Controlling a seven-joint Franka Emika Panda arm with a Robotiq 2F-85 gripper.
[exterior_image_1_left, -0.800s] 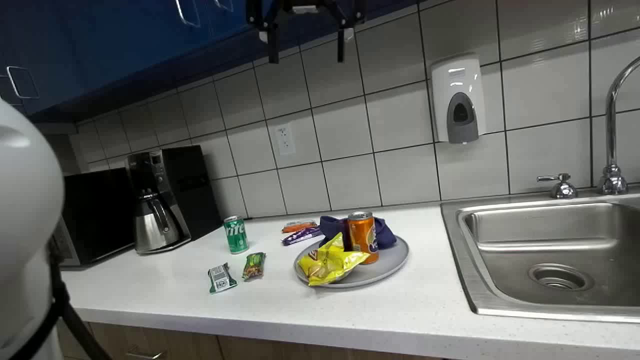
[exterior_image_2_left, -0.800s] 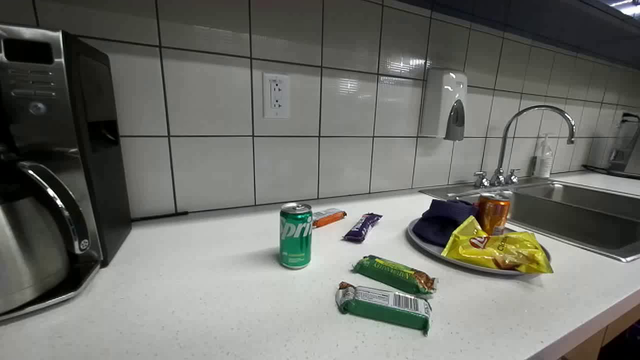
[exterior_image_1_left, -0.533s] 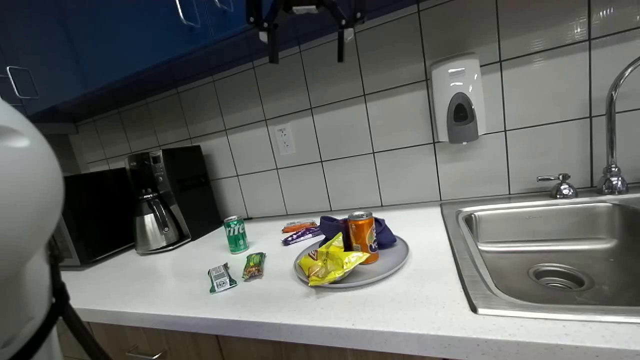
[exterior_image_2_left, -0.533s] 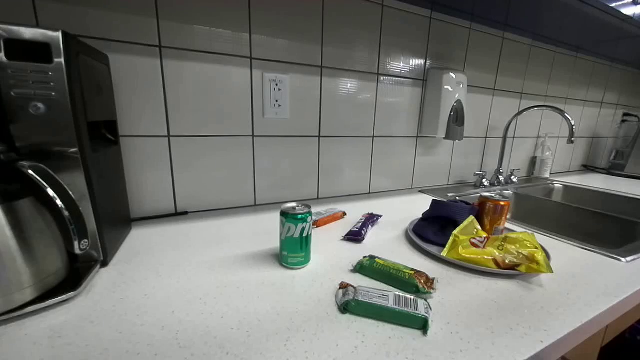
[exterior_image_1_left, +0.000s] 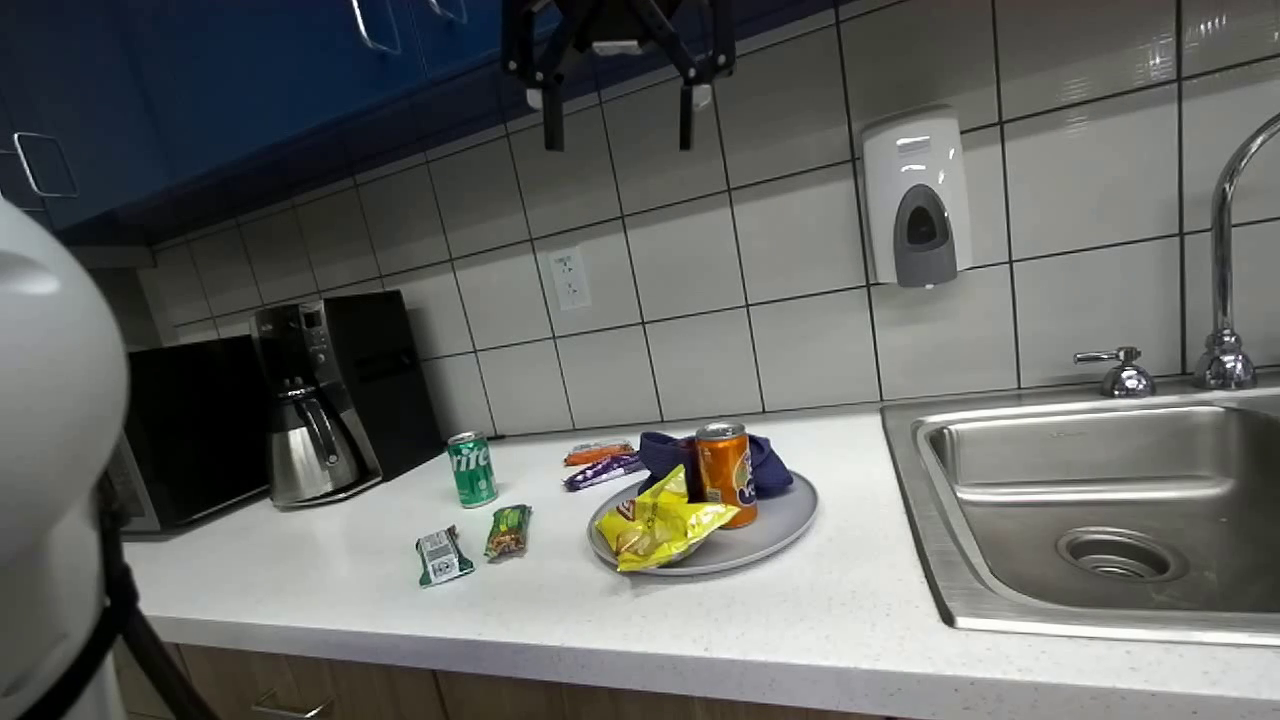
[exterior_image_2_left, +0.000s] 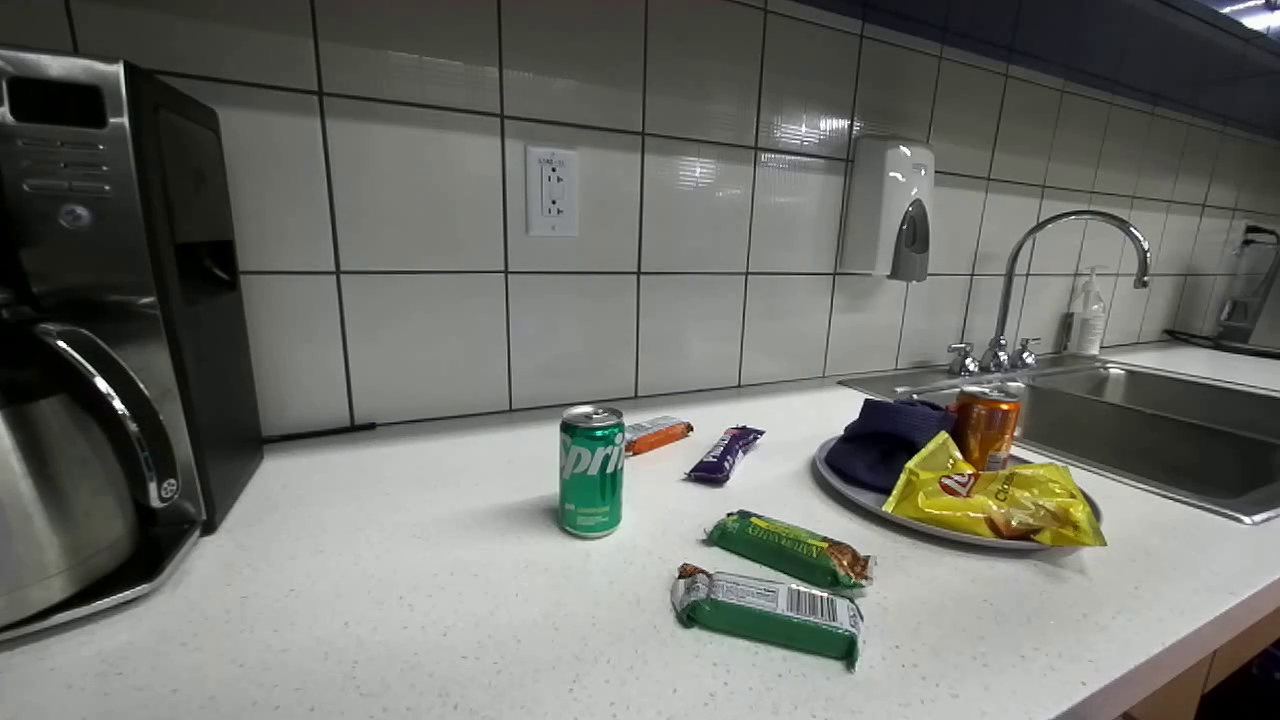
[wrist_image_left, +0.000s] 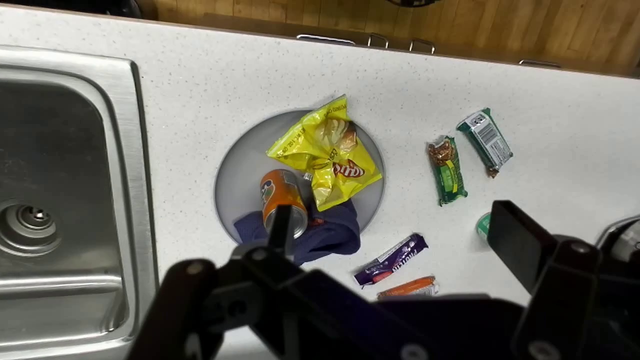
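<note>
High above the counter, my gripper (exterior_image_1_left: 620, 135) stands open with nothing between its fingers; it is outside the frame in an exterior view. Seen from the wrist, the gripper (wrist_image_left: 392, 217) spans a purple protein bar (wrist_image_left: 392, 260) and an orange-wrapped bar (wrist_image_left: 410, 287) far below. A grey plate (exterior_image_1_left: 770, 548) carries a yellow chip bag (exterior_image_1_left: 660, 525), an upright orange can (exterior_image_1_left: 725, 475) and a dark blue cloth (wrist_image_left: 330, 240). Left of the plate, a green Sprite can (exterior_image_2_left: 590, 475) stands upright; a finger partly hides it in the wrist view. Two green-wrapped bars (exterior_image_2_left: 790, 550) lie nearby.
A steel sink (exterior_image_1_left: 925, 520) with a faucet (exterior_image_1_left: 1225, 260) lies right of the plate. At the left stands a coffee maker (exterior_image_1_left: 340, 390) with a steel carafe. Blue cabinets (exterior_image_1_left: 250, 90) hang overhead, and a soap dispenser (exterior_image_1_left: 915, 195) is on the tiled wall.
My gripper has come down a little and shifted slightly right in an exterior view, its fingers staying apart. The things on the counter have not moved.
</note>
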